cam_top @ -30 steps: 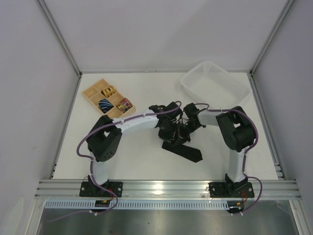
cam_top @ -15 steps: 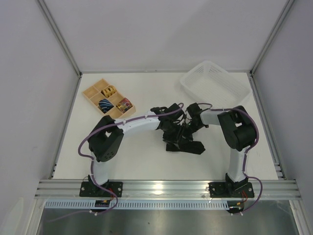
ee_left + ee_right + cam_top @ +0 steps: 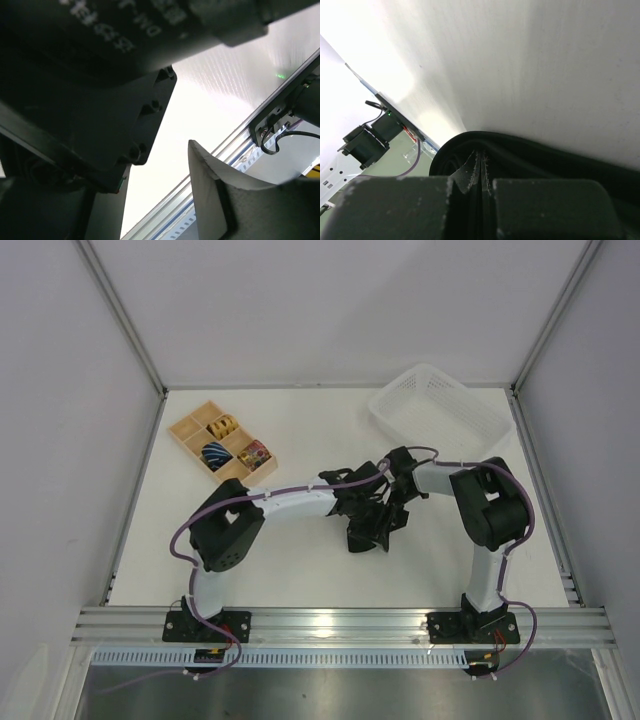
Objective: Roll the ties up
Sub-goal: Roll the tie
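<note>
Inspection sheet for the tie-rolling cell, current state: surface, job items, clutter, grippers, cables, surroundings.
Surface: white table, no stains seen.
Job's things: black tie bunched mid-table between the arms; three rolled ties in a wooden tray at the far left.
Clutter: white basket at the far right, nothing seen inside.
Grippers: left gripper open, nothing between its fingers; right gripper shut on the tie's fabric.
Cables: purple cables run along both arms, looping at the elbows; no snag seen.
Surroundings: plain panel walls; metal rail along the near edge.
</note>
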Robot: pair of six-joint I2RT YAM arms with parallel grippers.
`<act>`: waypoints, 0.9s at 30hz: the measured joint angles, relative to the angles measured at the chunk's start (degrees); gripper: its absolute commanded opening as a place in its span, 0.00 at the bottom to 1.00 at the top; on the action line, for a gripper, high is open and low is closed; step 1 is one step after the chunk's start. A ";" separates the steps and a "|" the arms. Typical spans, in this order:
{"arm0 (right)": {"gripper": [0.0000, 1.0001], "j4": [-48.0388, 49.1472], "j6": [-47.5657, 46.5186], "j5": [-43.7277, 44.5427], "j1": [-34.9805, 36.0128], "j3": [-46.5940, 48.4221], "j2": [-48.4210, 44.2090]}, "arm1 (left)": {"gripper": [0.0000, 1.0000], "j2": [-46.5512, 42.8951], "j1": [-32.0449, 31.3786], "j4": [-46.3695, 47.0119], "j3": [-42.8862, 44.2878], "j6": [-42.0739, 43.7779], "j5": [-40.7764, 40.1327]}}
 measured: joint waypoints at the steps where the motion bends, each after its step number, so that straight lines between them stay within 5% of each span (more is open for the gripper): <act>1: 0.00 0.02 0.00 0.00 0.00 0.13 0.00 | 0.56 -0.09 0.07 0.07 -0.02 0.02 -0.07; 27: 0.00 -1.64 -0.15 -1.05 -0.35 6.97 3.15 | 0.62 -5.79 5.53 5.05 -6.82 1.25 1.55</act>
